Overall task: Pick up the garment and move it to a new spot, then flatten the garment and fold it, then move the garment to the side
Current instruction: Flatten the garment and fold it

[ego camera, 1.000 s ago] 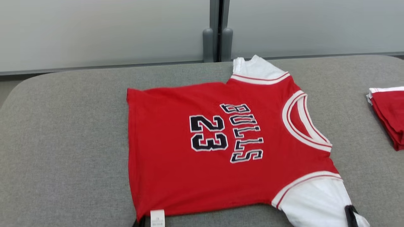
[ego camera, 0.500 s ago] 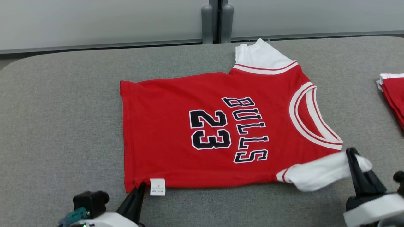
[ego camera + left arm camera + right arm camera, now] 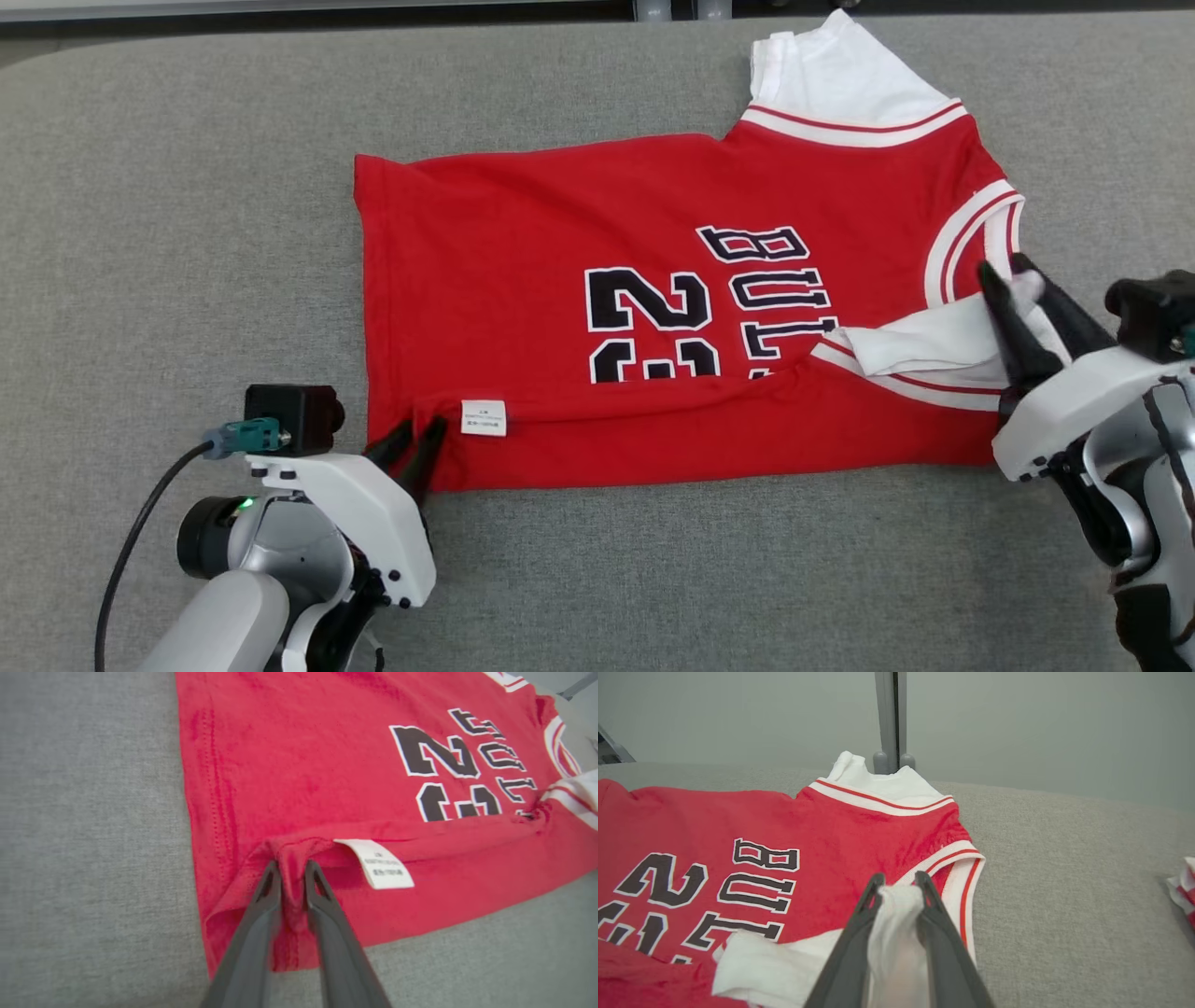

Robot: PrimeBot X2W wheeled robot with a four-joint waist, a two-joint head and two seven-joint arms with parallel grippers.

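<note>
The red garment (image 3: 560,233), a jersey with black "23" lettering and white sleeves, lies spread on the grey padded table (image 3: 187,187). Its near edge is folded over onto the front and covers the lower part of the number. My left gripper (image 3: 417,437) is opening at the folded hem corner, beside a white label (image 3: 484,417). In the left wrist view, red cloth (image 3: 303,765) is bunched between the two fingers of that gripper (image 3: 292,870). My right gripper (image 3: 1008,275) holds the near white sleeve (image 3: 915,341) over the jersey's neck. White fabric fills its jaws (image 3: 899,882) above the jersey (image 3: 831,826).
A second red and white garment (image 3: 1183,886) lies on the table off to the right in the right wrist view. A pale wall with a grey post (image 3: 889,718) rises behind the table's far edge. Bare grey table stretches left of the jersey.
The head camera has tilted down. Both grippers have carried the jersey's near hem and sleeve away from me, folding the near edge over the front.
</note>
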